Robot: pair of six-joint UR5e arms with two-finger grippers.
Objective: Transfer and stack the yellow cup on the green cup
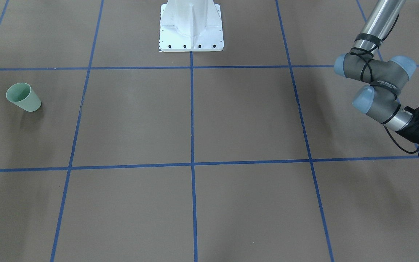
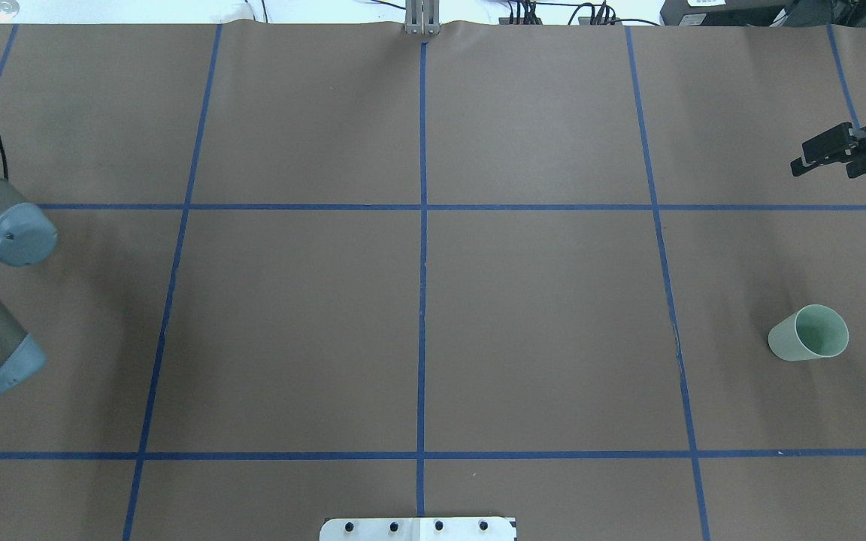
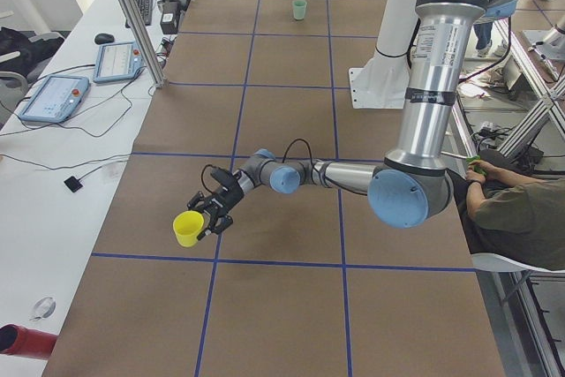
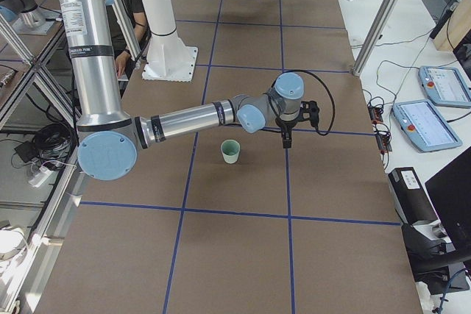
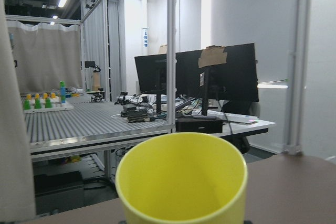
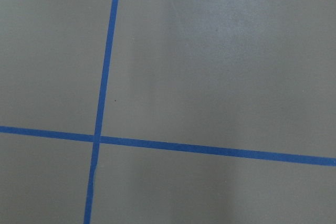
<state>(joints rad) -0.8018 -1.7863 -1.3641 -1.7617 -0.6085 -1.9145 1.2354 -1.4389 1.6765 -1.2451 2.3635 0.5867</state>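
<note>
Overhead, the small pale mint-green tapered plastic cup (image 2: 809, 333) stands upright near the right gripper (image 2: 816, 154), which looks parted and empty. From the left end, the bright yellow tapered plastic cup (image 3: 188, 229) sits at the left gripper (image 3: 203, 221), well apart from the green one; the gripper holds it.

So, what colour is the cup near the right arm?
The green cup is pale mint green, plain, no pattern; the overhead exterior view shows it best.
</note>
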